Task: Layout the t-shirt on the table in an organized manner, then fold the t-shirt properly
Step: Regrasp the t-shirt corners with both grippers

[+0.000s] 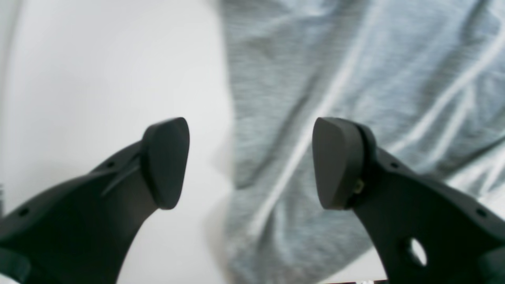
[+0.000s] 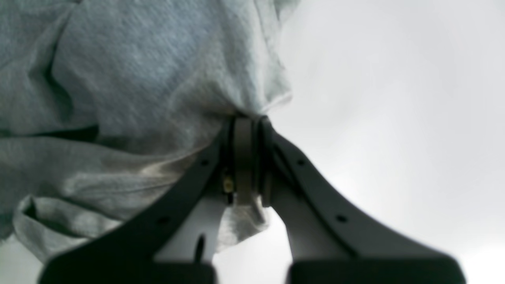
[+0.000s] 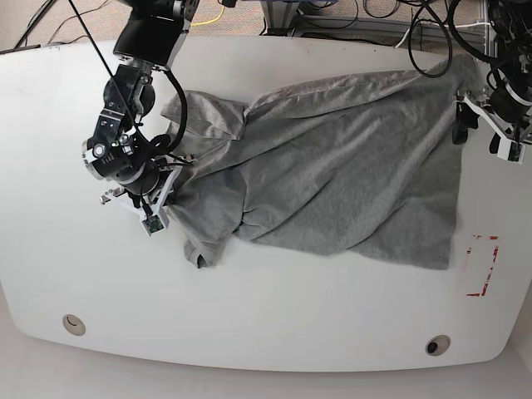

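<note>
While the heather-grey t-shirt [image 3: 332,166] lay spread and creased across the middle of the white worktop [image 3: 266,316], its knit cloth ran in long diagonal wrinkles and bunched into thick folds at the base view's left edge. That bunched edge was pinched between the closed dark pads of the right end effector [image 2: 246,130], a small tab of fabric showing below them. At the opposite edge, the left end effector [image 1: 250,161] hovered with its rounded black pads spread wide, holding nothing. A red-taped rectangle [image 3: 482,266] marked the smooth surface near the hem.
</note>
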Controlling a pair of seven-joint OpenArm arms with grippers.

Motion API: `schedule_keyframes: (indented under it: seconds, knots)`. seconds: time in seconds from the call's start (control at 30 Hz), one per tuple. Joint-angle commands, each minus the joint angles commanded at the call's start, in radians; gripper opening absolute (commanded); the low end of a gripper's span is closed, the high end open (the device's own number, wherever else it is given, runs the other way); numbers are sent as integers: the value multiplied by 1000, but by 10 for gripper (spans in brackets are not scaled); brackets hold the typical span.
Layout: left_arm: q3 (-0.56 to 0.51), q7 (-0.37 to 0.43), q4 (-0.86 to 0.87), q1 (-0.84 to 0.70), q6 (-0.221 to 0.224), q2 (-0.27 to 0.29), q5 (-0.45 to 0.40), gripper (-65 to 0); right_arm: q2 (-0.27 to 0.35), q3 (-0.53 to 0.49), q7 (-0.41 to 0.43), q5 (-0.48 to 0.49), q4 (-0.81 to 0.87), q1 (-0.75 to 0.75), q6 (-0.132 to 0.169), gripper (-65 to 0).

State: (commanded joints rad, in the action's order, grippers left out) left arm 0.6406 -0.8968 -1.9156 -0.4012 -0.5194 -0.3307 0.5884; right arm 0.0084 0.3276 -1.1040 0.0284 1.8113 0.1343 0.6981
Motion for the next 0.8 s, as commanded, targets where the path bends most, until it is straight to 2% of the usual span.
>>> schedule_keyframes:
  seconds: [0.17, 0.27, 0.4, 0.47, 0.67, 0.8]
  knots:
    - [5, 0, 84, 0, 2, 0, -11, -199, 0, 0, 0, 0, 2, -15, 0, -647]
    - [34, 0, 103, -3, 2, 5, -75, -199, 0, 0, 0, 0, 2, -20, 0, -647]
    - [61, 0, 104, -34, -6, 41, -161, -199, 2, 2, 2, 0, 2, -35, 0, -647]
    - [66, 0, 104, -52, -6, 43, -180, -197, 2, 2, 3, 0, 3, -43, 0, -647]
    - [58, 0, 104, -123, -11, 44, -183, -197, 2, 2, 3, 2, 3, -48, 0, -647]
    - [58, 0, 123, -133, -54, 57, -187, -199, 2, 2, 3, 2, 3, -48, 0, -647]
